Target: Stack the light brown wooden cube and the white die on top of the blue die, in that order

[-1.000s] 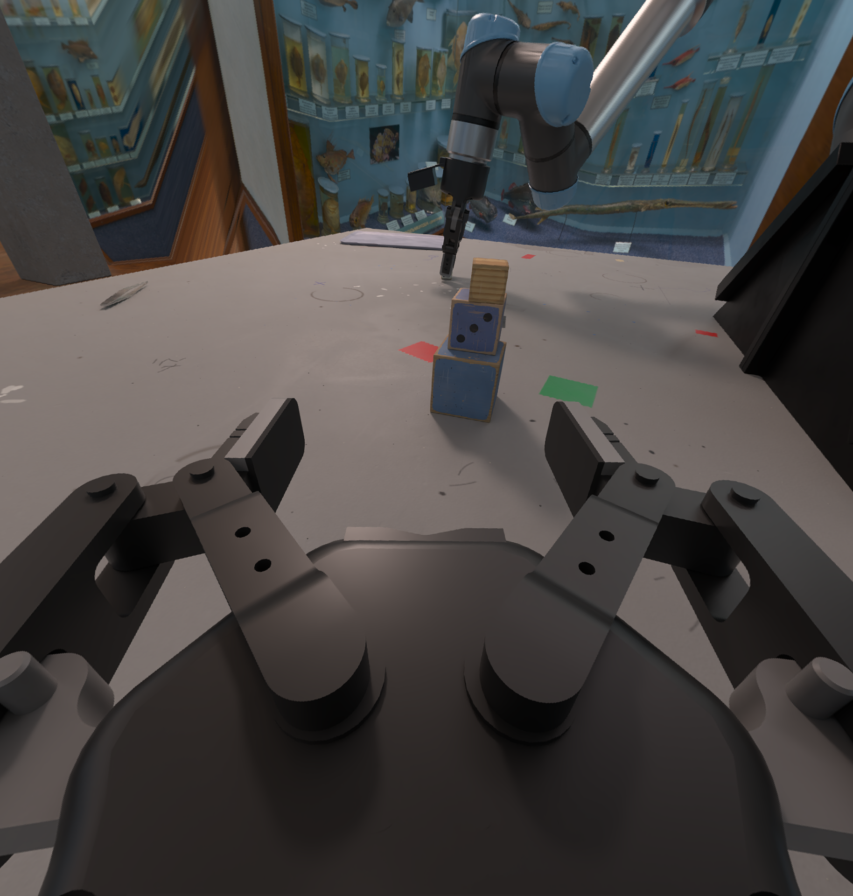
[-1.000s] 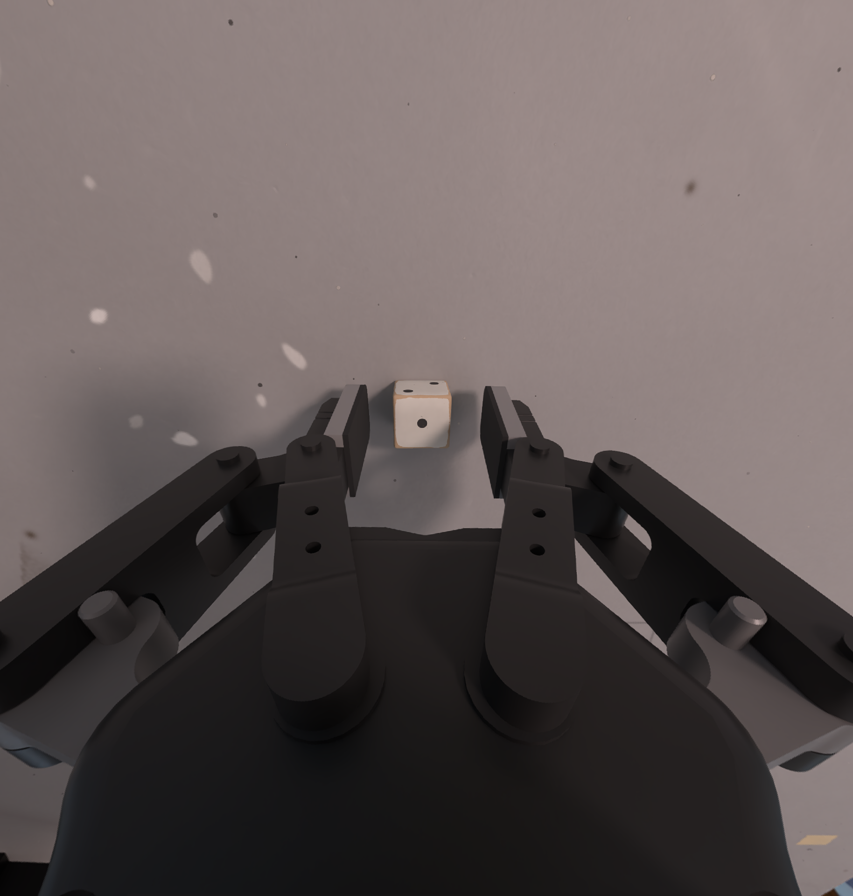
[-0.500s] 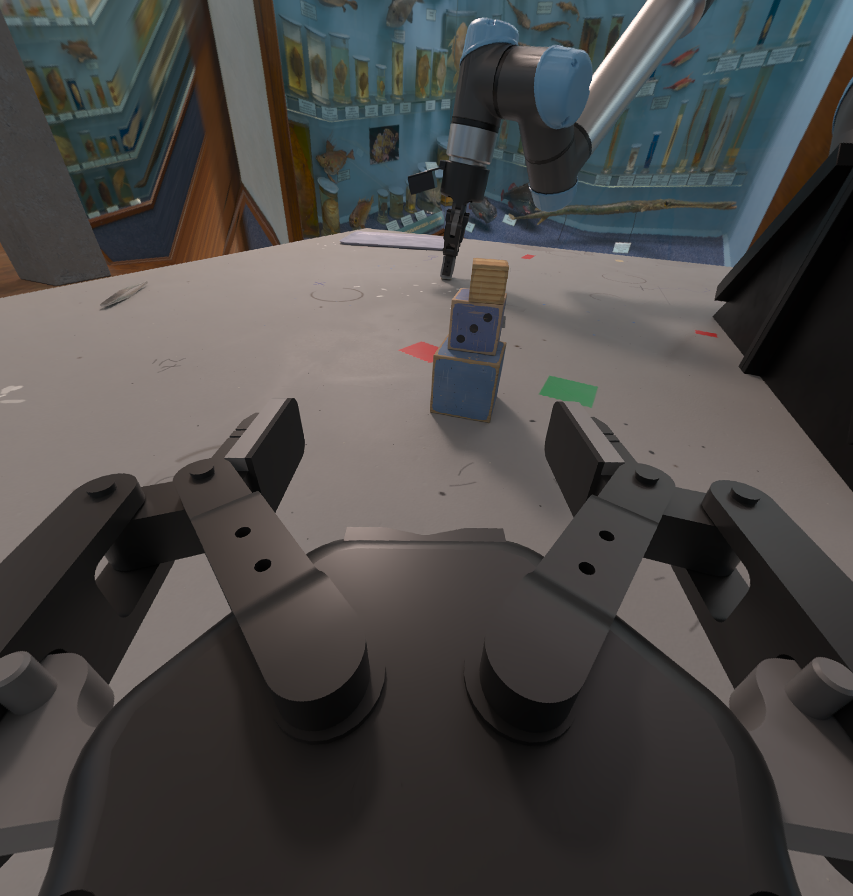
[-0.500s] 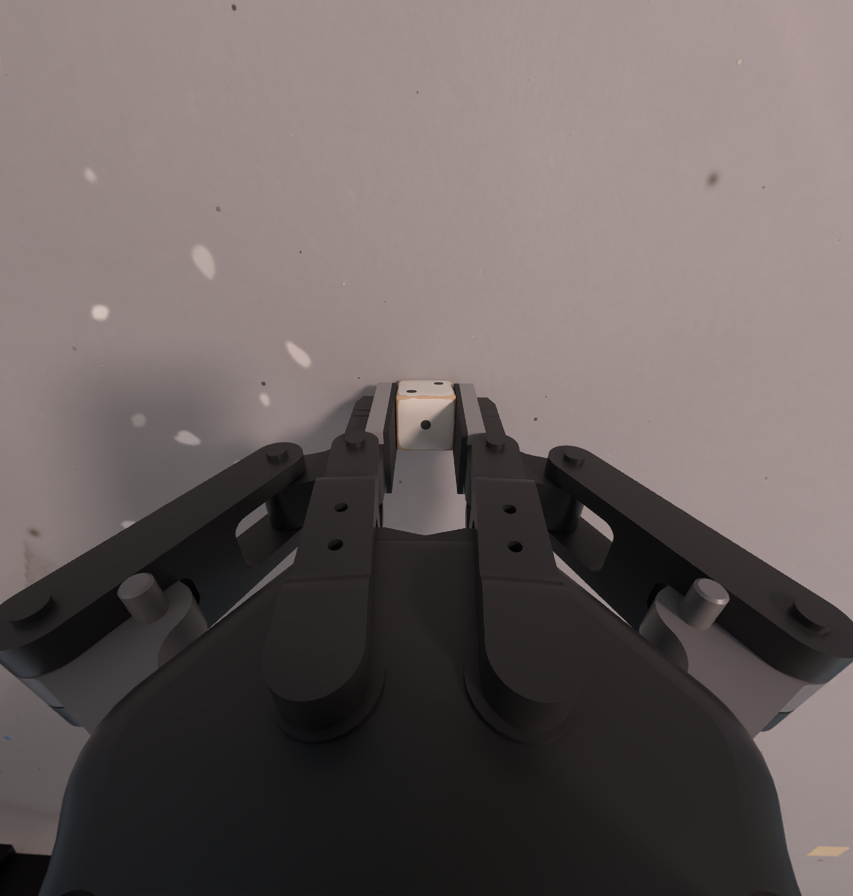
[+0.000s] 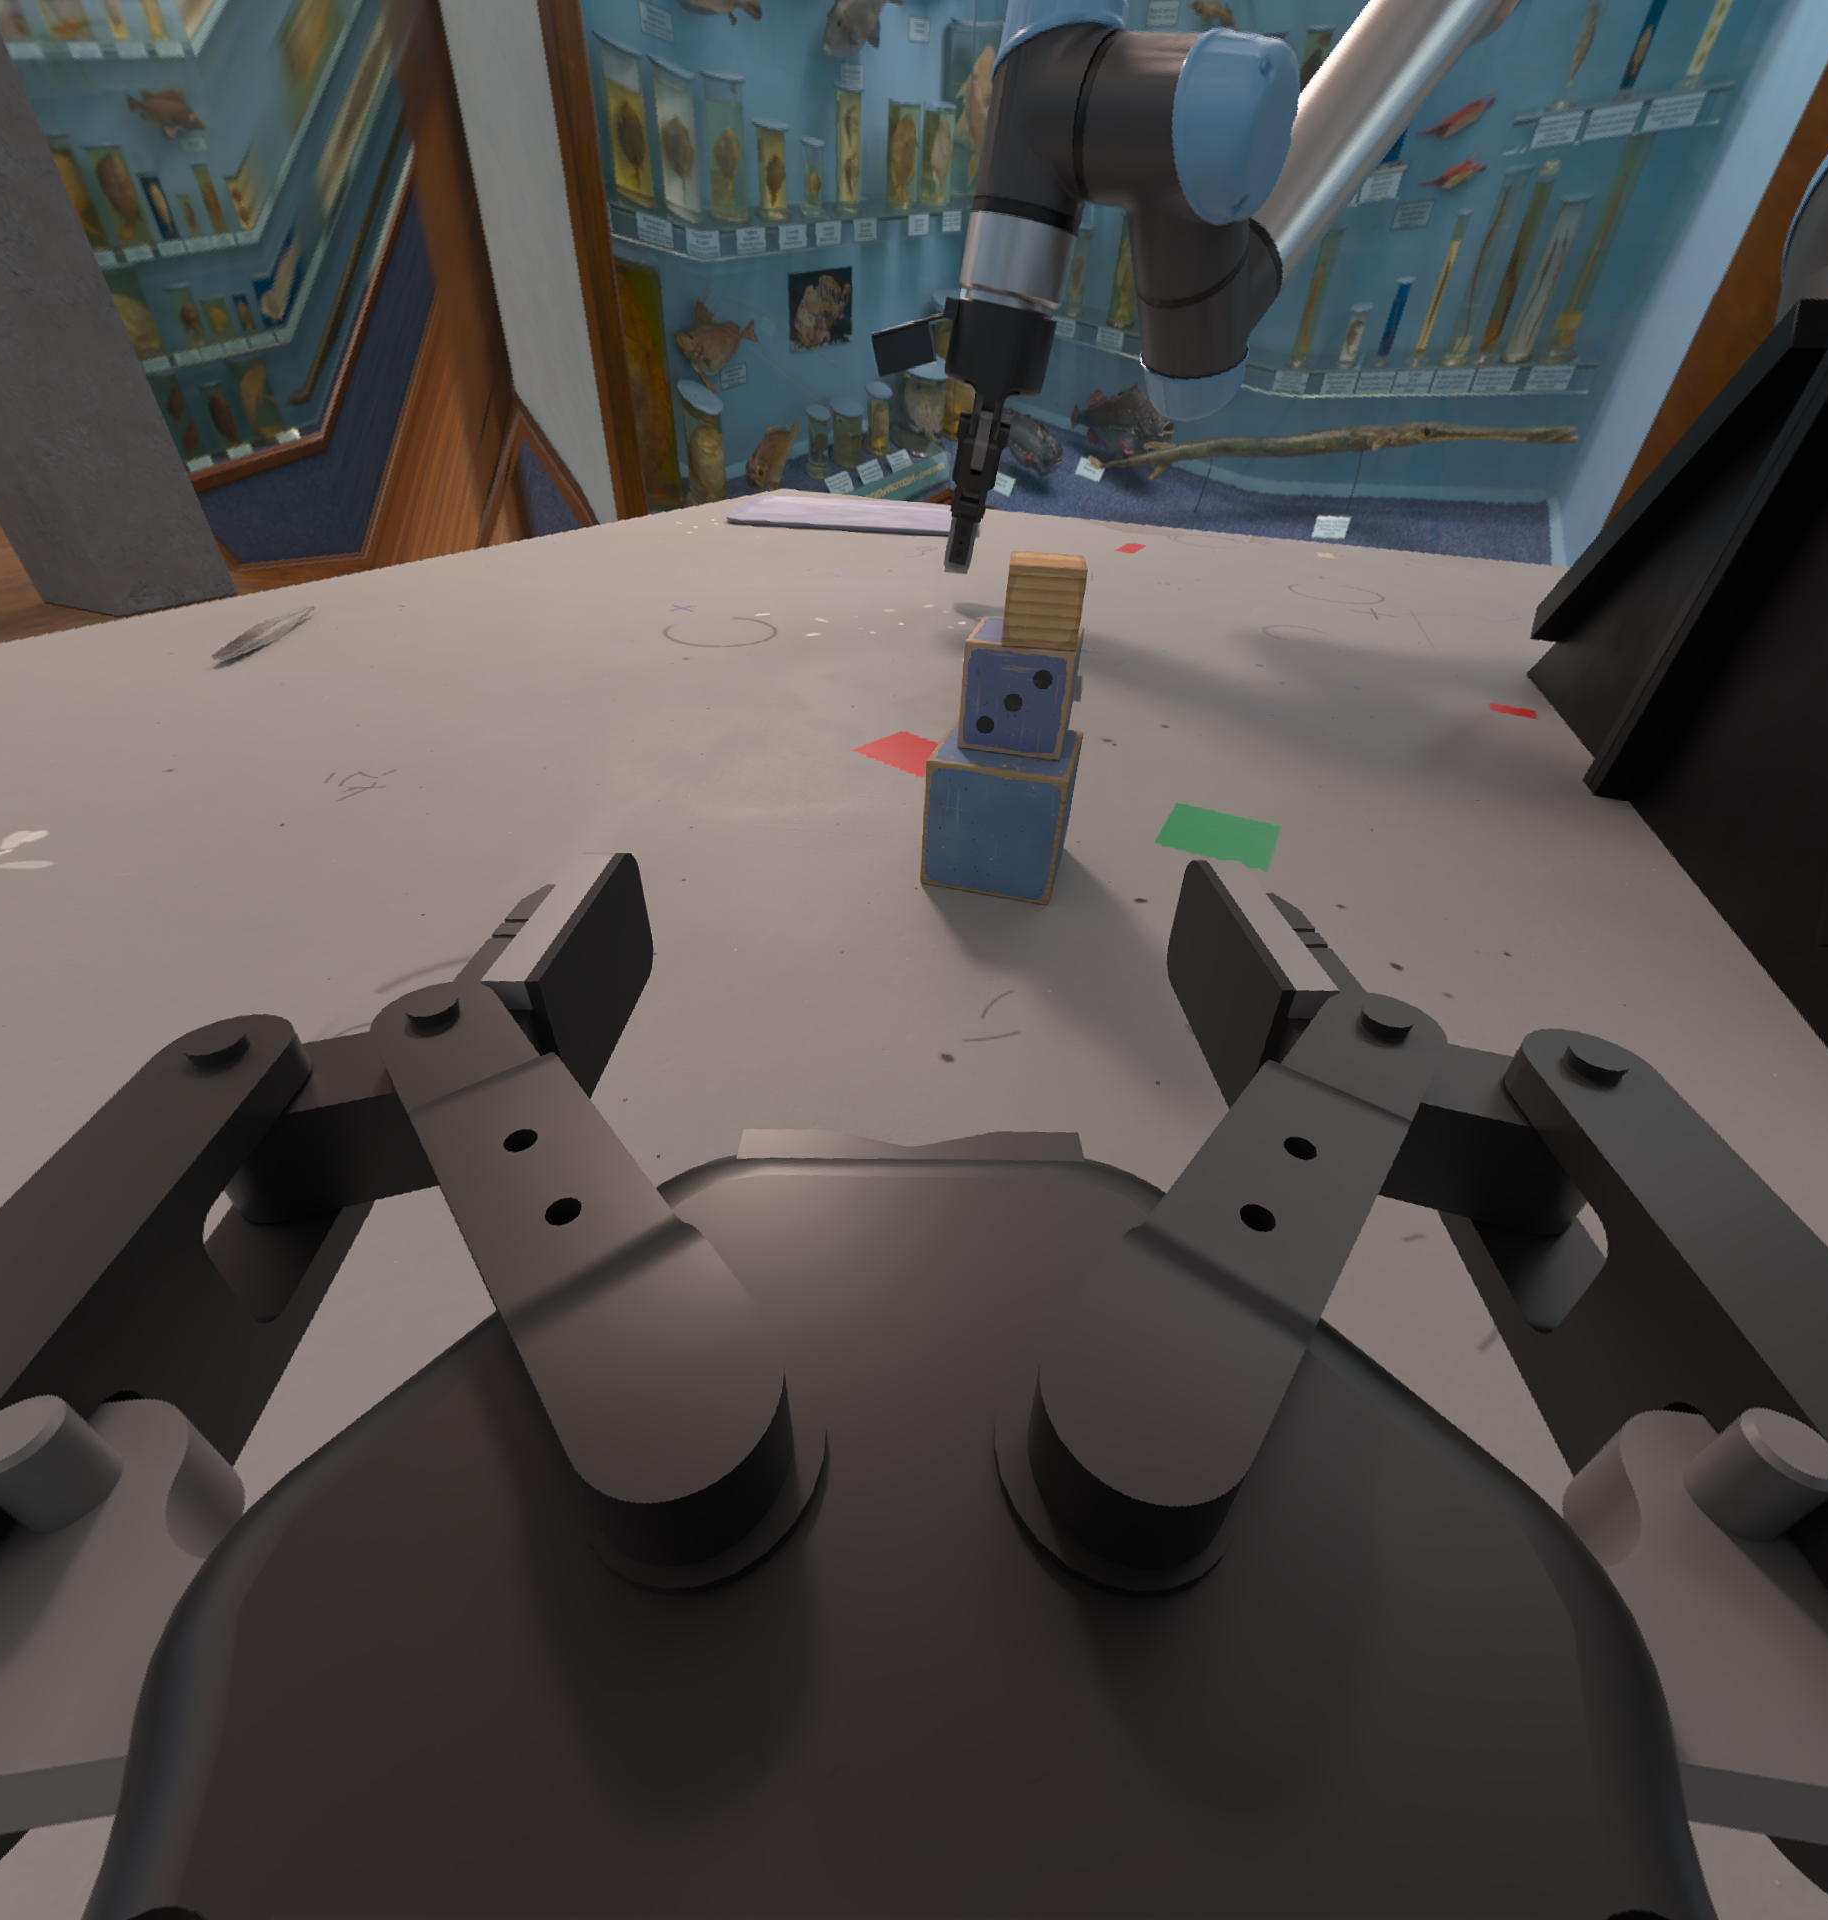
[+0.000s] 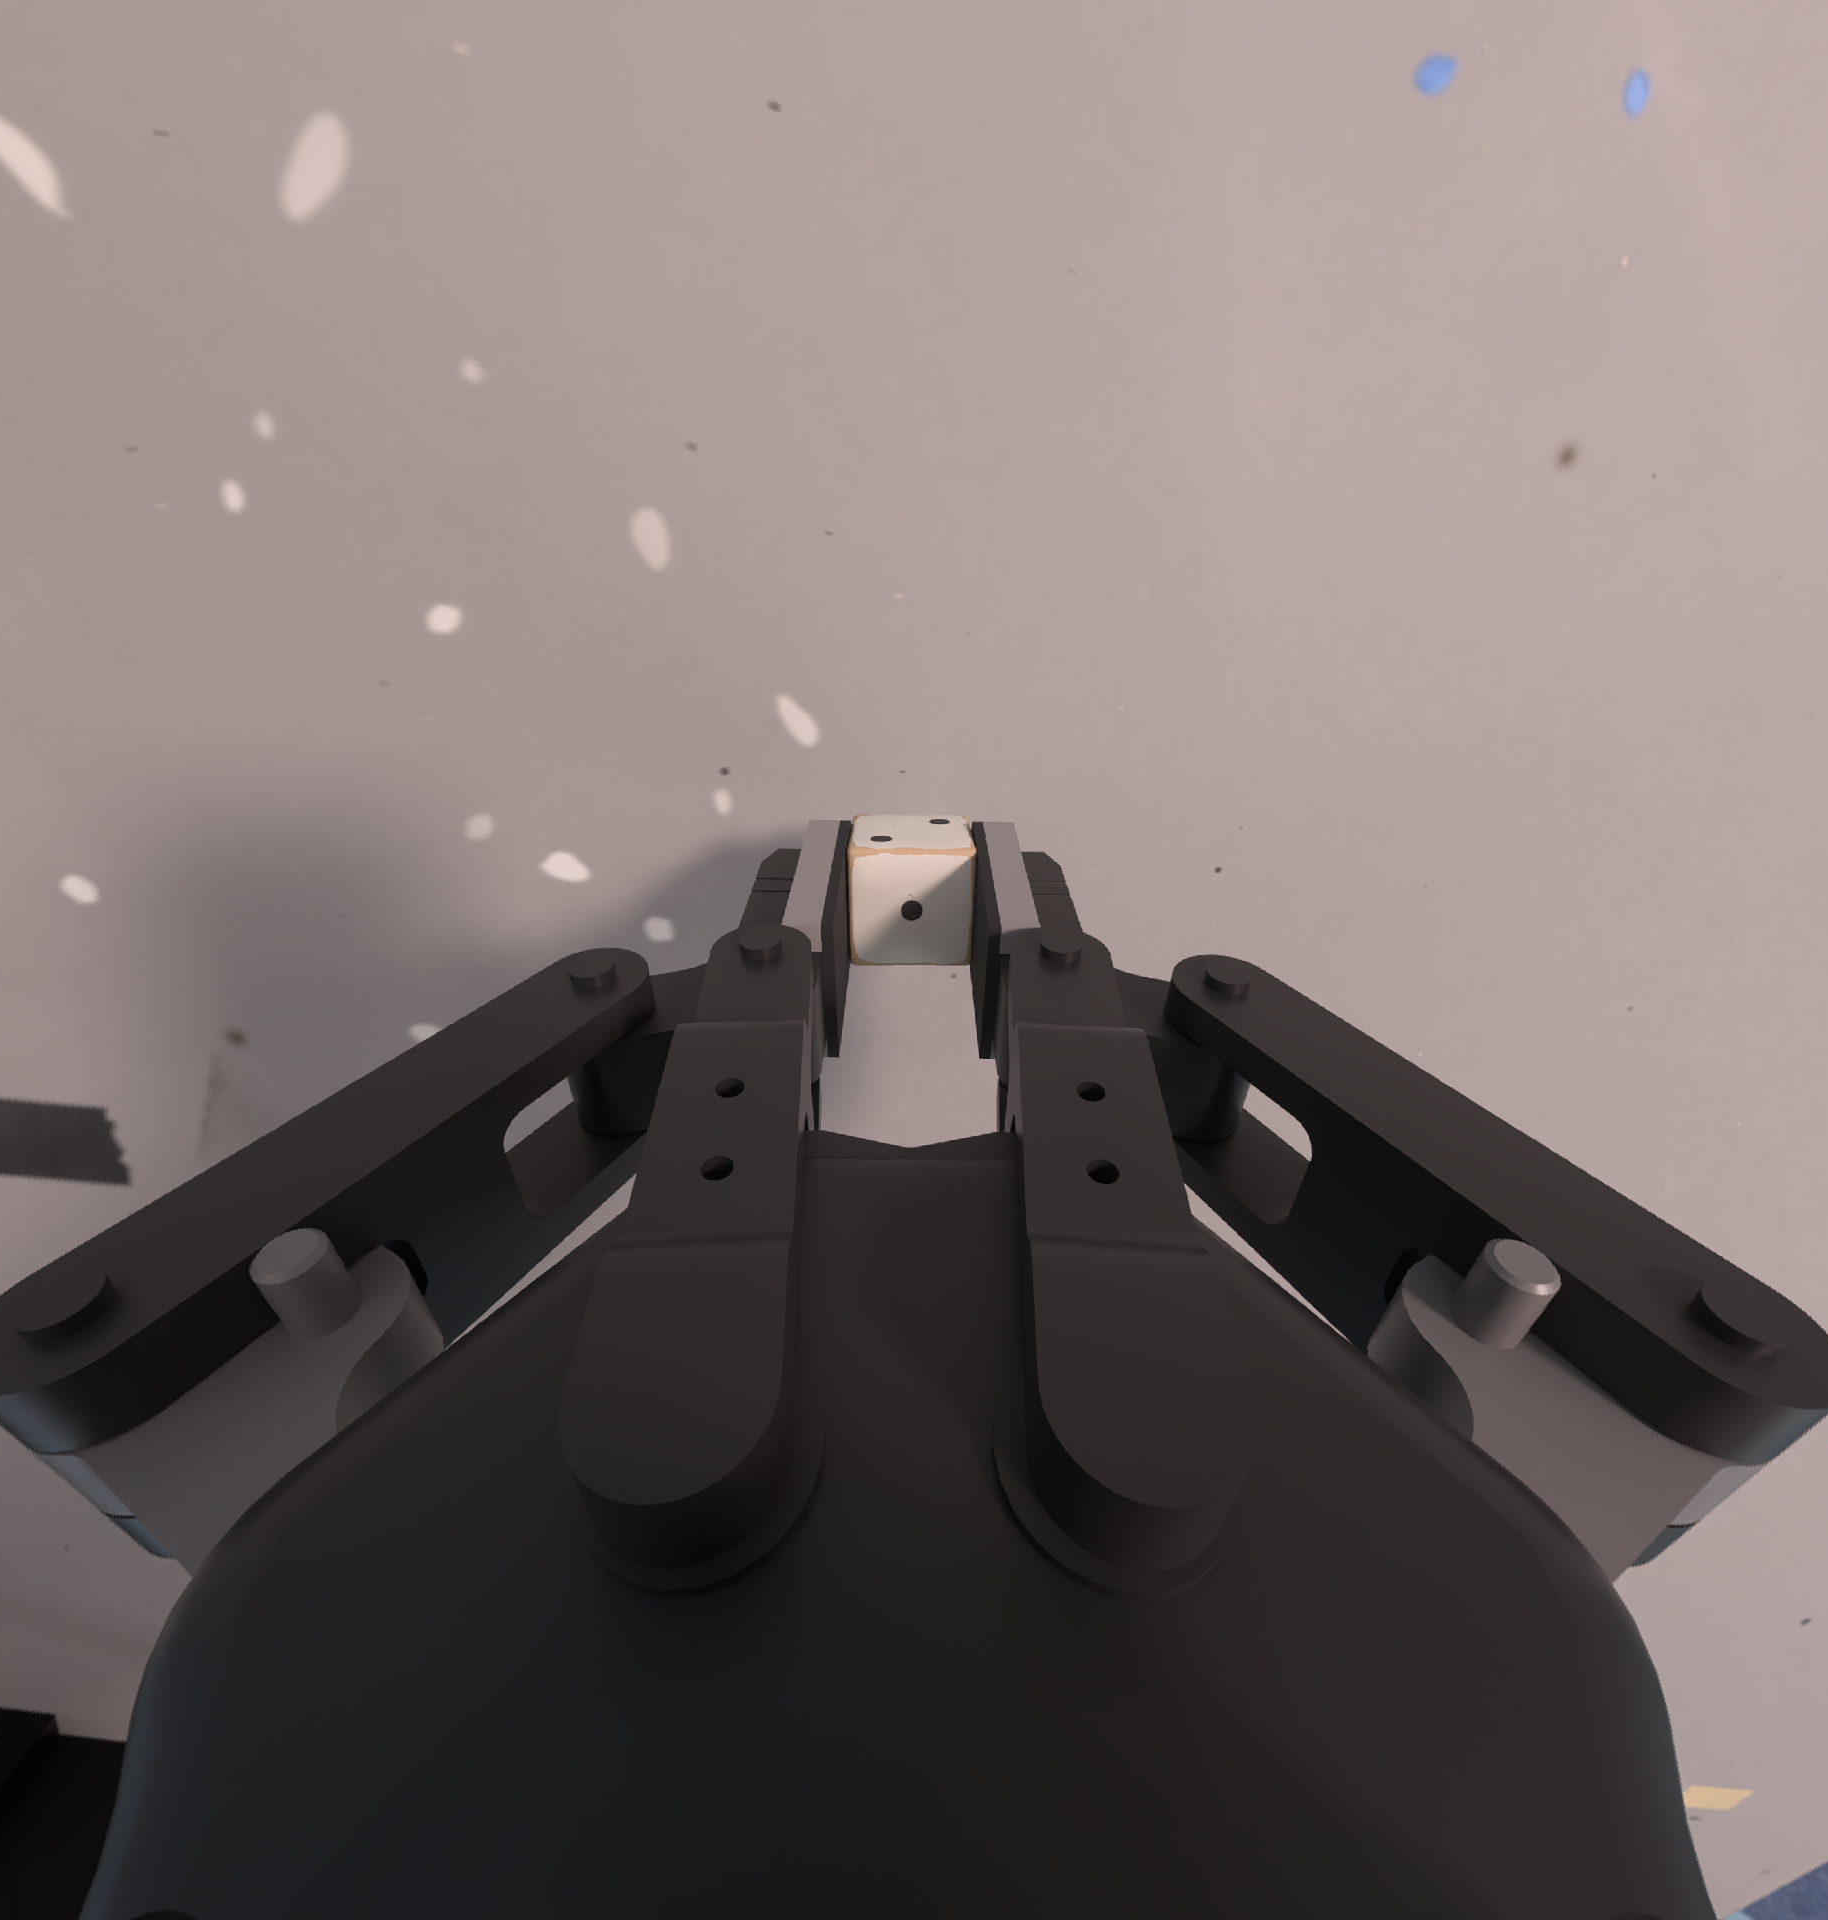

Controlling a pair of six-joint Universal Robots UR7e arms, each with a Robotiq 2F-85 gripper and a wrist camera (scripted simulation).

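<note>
Left pincer (image 5: 905,940) idle, jaws spread wide above the surface (image 5: 474,831), facing the stack of light brown wooden cube (image 5: 1045,601) on blue die (image 5: 1019,698) on a blue block (image 5: 996,826); right pincer (image 6: 910,904) clamps the white die (image 6: 908,902), presumably for placing on top.

Grainy wooden cube (image 5: 1045,601), scuffed painted blue die (image 5: 1016,701), matt grey table (image 5: 474,790).

white die (image 6: 910,891): white, black pips, tan edges
blue die (image 5: 1019,692): blue, black pips
wooden cube (image 5: 1045,600): light brown, striped grain
desk (image 5: 474,790): grey, white flecks
</note>
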